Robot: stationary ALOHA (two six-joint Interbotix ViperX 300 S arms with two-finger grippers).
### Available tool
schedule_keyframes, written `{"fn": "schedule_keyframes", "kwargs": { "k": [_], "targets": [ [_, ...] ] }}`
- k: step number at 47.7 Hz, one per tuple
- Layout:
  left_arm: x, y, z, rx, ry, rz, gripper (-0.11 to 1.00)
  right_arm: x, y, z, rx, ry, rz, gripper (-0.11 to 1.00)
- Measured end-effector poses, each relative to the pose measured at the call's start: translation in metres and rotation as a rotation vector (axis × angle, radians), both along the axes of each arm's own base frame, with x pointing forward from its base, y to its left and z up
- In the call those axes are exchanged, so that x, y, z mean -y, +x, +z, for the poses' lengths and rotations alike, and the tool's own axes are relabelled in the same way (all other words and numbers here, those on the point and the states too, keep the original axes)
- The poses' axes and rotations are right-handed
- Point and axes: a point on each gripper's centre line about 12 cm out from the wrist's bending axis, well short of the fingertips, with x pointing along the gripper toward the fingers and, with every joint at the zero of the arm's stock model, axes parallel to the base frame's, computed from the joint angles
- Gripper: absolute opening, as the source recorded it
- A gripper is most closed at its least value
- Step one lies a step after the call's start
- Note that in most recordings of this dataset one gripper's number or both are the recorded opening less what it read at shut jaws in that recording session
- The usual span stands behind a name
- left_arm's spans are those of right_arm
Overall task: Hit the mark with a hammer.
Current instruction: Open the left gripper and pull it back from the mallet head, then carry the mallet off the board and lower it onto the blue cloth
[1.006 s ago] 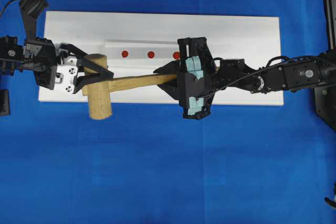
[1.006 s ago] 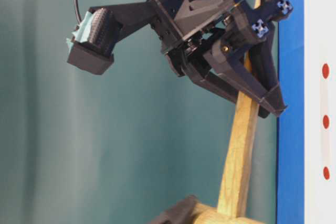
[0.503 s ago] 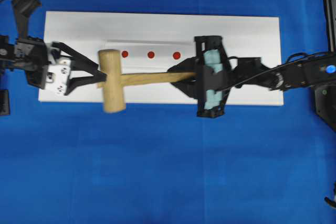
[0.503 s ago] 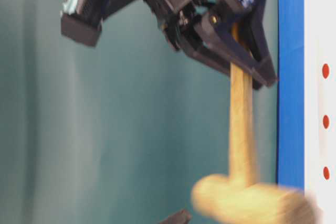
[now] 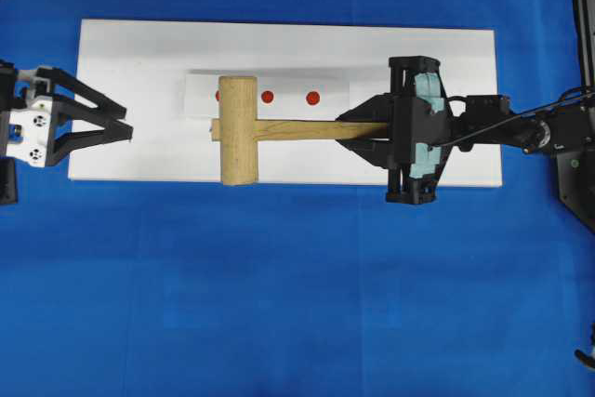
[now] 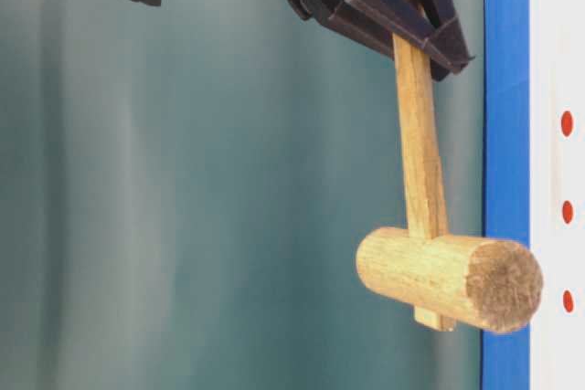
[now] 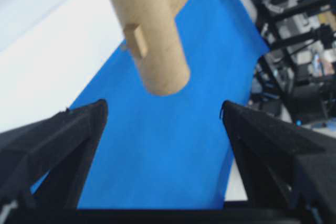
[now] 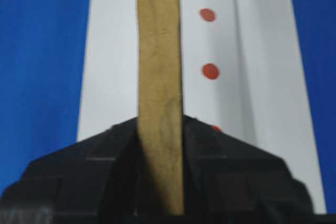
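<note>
pale wooden hammer (image 5: 238, 130), red mark (image 5: 267, 97) (white block (image 5: 330, 96)), blue cloth (image 5: 279, 285)

The left gripper (image 5: 116, 127) no longer straddles the hammer (image 5: 238, 130); it now sits back at the left edge of the white board (image 5: 139, 72), jaws spread wide and empty; the right gripper (image 5: 358, 131), clamped on the handle end, is further right than before; the hammer now hangs from it alone, handle level in the overhead view; its head has shifted right and covers most of the leftmost dot (image 5: 218, 96) of the 3.
</note>
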Motion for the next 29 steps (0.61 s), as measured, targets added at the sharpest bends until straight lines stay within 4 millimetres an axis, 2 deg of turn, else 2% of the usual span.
{"fn": "schedule_keyframes", "kwargs": {
  "k": [10, 19, 29],
  "targets": [
    [-0.003, -0.001, -0.001, -0.003, 0.013, 0.011, 0.89, 0.000, 0.000, 0.000, 0.000, 0.006, -0.003, 0.08],
    [-0.007, -0.002, -0.003, -0.023, 0.130, -0.018, 0.89, -0.004, -0.001, -0.002, -0.001, 0.068, -0.016, 0.08],
    [-0.007, -0.002, -0.002, -0.031, 0.384, -0.108, 0.88, -0.032, -0.002, -0.003, -0.002, 0.161, 0.009, 0.08]
  ]
}}
